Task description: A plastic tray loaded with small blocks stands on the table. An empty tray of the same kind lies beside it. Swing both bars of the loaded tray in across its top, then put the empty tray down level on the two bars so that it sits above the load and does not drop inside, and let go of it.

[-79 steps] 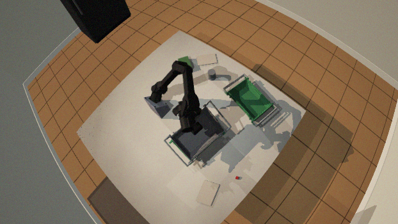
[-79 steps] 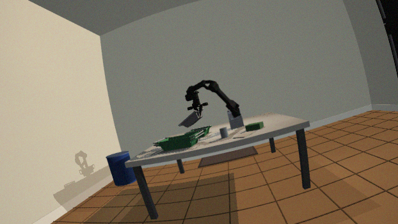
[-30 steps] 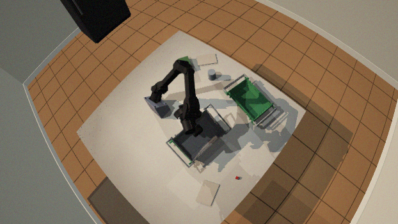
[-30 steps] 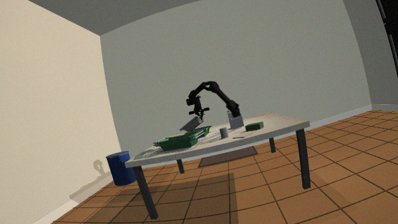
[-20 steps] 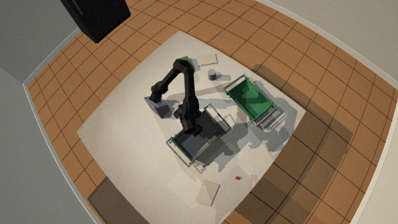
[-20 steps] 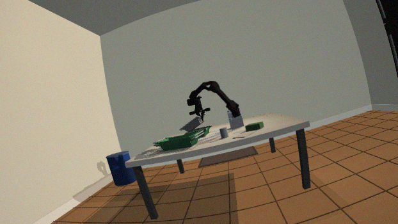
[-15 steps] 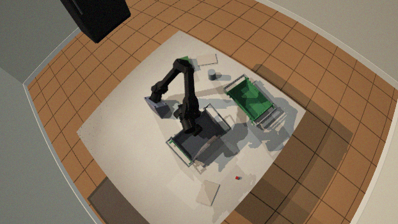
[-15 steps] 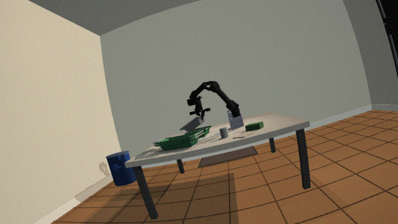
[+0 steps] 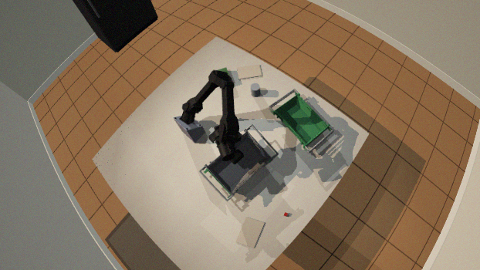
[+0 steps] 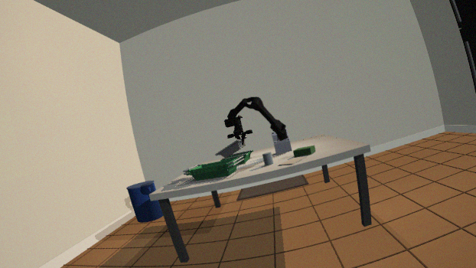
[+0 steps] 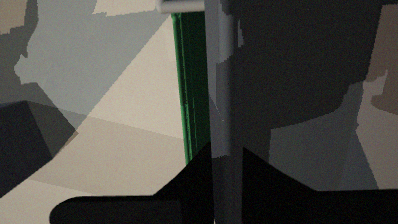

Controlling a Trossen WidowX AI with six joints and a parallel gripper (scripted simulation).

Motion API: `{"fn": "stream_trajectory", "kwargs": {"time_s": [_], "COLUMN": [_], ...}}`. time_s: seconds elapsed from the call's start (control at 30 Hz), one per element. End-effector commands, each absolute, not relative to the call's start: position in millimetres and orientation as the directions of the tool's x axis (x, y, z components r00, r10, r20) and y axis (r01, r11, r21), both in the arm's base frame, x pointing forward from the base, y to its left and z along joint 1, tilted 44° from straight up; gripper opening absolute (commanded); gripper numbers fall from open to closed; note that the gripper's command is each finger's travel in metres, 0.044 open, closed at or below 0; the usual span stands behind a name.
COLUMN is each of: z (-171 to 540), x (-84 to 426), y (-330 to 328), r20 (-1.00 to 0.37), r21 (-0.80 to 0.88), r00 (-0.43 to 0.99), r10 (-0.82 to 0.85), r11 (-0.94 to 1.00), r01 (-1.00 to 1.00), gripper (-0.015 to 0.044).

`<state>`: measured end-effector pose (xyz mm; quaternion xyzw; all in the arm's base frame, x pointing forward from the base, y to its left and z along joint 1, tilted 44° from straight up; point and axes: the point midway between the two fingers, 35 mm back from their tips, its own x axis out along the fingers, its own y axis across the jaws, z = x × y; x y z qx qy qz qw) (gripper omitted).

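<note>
My gripper (image 9: 236, 157) (image 10: 242, 142) (image 11: 221, 148) is shut on the rim of the dark grey tray (image 9: 228, 173) (image 10: 229, 148) (image 11: 224, 75). The grey tray hangs tilted above a green tray (image 9: 204, 172) (image 10: 246, 157) (image 11: 194, 90), one long side lower than the other. The grey tray covers most of this green tray, so its load is hidden. One wire bar (image 9: 214, 185) shows at its near end and another (image 9: 265, 140) at its far end. Whether these bars lie in or out, I cannot tell.
Another green tray (image 9: 309, 125) (image 10: 214, 171) with wire bars stands to the right. A grey cylinder (image 9: 255, 90) (image 10: 268, 158), a green block (image 10: 304, 151), two flat beige panels (image 9: 249, 72) (image 9: 250, 232) and a small red piece (image 9: 286, 214) are on the table.
</note>
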<state>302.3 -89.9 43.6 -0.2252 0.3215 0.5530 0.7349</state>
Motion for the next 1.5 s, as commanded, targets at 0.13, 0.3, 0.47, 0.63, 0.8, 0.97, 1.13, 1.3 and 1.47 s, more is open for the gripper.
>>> {"fn": "stream_trajectory", "kwargs": {"time_s": [0.13, 0.3, 0.47, 0.63, 0.8, 0.97, 1.13, 1.3, 1.47], "z": [40.0, 37.9, 34.5, 34.4, 34.4, 34.4, 34.4, 34.4, 34.4], "x": [298.7, 297.6, 295.8, 295.7, 295.7, 295.7, 295.7, 295.7, 295.7], "y": [-84.9, -82.5, -78.7, -78.5, -78.5, -78.5, -78.5, -78.5, -78.5], "r20": [-0.722, -0.722, -0.722, -0.722, -0.722, -0.722, -0.722, -0.722, -0.722], "r21": [0.041, 0.041, 0.042, 0.042, 0.042, 0.042, 0.042, 0.042, 0.042], "r00": [0.165, 0.165, 0.165, 0.165, 0.165, 0.165, 0.165, 0.165, 0.165], "r10": [0.672, 0.672, 0.672, 0.672, 0.672, 0.672, 0.672, 0.672, 0.672], "r11": [0.28, 0.28, 0.28, 0.28, 0.28, 0.28, 0.28, 0.28, 0.28], "r01": [-0.959, -0.959, -0.959, -0.959, -0.959, -0.959, -0.959, -0.959, -0.959], "gripper": [0.0, 0.0, 0.0, 0.0, 0.0, 0.0, 0.0, 0.0, 0.0]}}
